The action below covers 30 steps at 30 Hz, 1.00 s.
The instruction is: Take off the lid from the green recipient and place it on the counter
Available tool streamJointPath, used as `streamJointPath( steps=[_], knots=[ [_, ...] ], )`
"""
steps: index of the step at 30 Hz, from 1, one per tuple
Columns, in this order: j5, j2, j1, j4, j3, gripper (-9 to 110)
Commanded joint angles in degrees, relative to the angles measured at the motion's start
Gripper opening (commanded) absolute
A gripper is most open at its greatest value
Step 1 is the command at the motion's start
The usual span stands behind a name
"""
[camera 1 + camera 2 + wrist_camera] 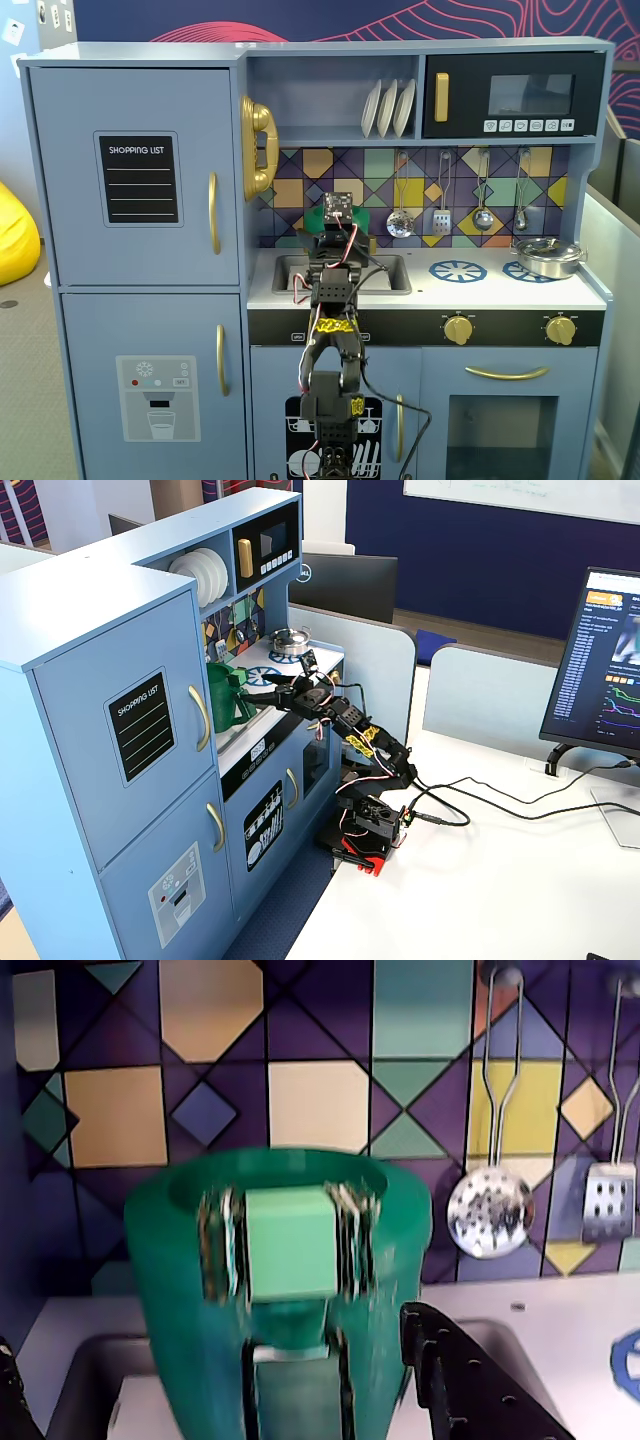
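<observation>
One black gripper [250, 1400] sits low, right in front of green pot [280, 1290], fingers wide apart, holding nothing. Pot stands in sink [340, 272]. Lid hidden; cannot tell.

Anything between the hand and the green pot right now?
Nothing visible. In the wrist view the green pot fills the frame directly ahead of the open hand, one finger beside its right wall. No lid can be made out on its rim.
</observation>
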State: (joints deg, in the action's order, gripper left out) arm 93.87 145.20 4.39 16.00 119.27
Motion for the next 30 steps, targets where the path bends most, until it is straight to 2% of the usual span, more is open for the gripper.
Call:
streamJointPath(
  steps=[1,17,30],
  knots=[
    [1.1,-4.2,0.3,-3.6,-6.4,44],
    [3.3,-15.0,0.0,-7.6,-14.0,41],
    [2.5,-17.1,0.2,-9.6,-14.5,39]
  ],
)
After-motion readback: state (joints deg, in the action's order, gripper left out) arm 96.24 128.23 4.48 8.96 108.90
